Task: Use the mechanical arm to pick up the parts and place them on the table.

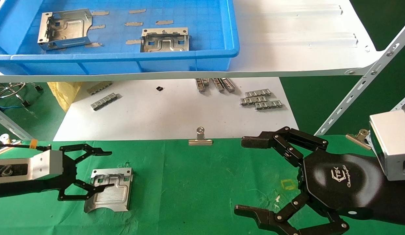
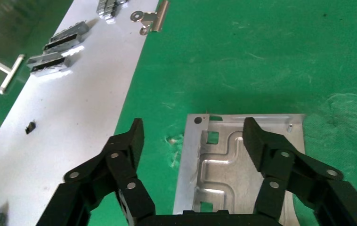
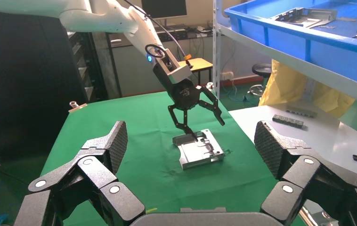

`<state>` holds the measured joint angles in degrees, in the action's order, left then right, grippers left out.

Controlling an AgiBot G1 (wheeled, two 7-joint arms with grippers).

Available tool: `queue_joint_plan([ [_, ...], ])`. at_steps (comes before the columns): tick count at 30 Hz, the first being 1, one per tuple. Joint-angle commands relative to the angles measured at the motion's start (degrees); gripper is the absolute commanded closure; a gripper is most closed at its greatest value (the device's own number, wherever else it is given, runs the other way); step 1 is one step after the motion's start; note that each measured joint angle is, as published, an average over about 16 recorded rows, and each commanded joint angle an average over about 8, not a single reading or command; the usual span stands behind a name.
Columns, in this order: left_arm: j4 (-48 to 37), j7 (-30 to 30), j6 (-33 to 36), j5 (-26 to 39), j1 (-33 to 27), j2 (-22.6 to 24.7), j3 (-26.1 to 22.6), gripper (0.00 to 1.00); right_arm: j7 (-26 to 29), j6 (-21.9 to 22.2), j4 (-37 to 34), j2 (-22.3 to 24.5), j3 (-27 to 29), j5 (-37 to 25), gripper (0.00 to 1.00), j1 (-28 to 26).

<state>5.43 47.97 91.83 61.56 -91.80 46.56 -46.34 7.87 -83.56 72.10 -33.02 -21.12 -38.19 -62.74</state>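
The left gripper (image 1: 103,169), fingers spread, hovers over a thin, stiff, probably slippery part (image 1: 109,190), best pinched by its upturned edges.

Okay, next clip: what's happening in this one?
The left pincer hangs open over one stamped metal part lying flat on the green table; one fingertip is over the part, the other off its edge, neither visibly gripping. Two more parts sit in the blue bin on the white shelf. The right pincer hovers open over the cloth, holding nothing.
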Motion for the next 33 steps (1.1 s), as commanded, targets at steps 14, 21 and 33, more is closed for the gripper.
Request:
queue_joint_plan([
  [14, 8.97, -7.55, -0.79, -2.61, 3.95, -1.51, 3.98, 0.0, 0.0, 0.0, -0.01, 0.0, 0.0, 0.01, 0.0, 0.0],
  [21, 16.95, -14.45, -1.51, -4.92, 7.49, -2.87, 7.53, 0.0, -0.01, 0.0, -0.01, 0.0, -0.01, 0.01, 0.0, 0.0],
  [33, 30.6, -26.25, -2.74, -8.86, 13.55, -5.18, 13.61, 0.0, -0.01, 0.0, -0.01, 0.0, -0.01, 0.02, 0.0, 0.0],
])
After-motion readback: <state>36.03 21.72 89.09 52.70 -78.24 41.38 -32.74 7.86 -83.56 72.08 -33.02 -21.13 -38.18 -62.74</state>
